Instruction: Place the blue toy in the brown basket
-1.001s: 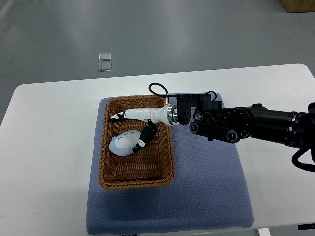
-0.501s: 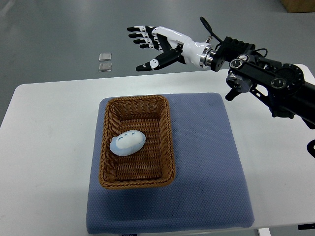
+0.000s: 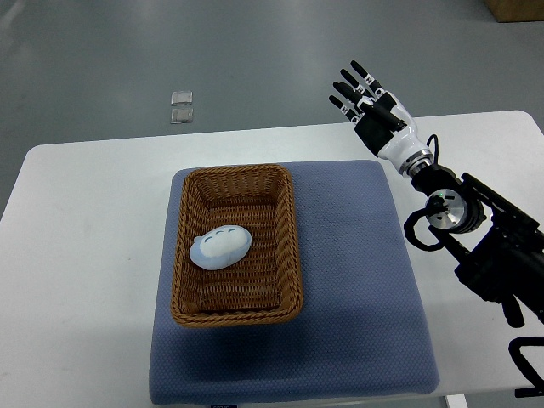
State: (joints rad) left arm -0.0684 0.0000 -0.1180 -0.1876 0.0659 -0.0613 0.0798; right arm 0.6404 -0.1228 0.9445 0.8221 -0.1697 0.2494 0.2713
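White table [image 3: 93, 255], blue toy [image 3: 219, 247] in brown basket [image 3: 235, 312], right hand [image 3: 374, 109] spread, holding nothing

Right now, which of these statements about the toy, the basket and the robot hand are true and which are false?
1. The blue toy lies inside the brown basket. True.
2. The right hand grasps the toy. False: it holds nothing, and its fingers are spread, far from the basket.
3. The basket stands on the blue mat. True.
4. The basket is on the mat's right half. False: it is on the left half.
5. The left hand is over the basket. False: it is not in view.
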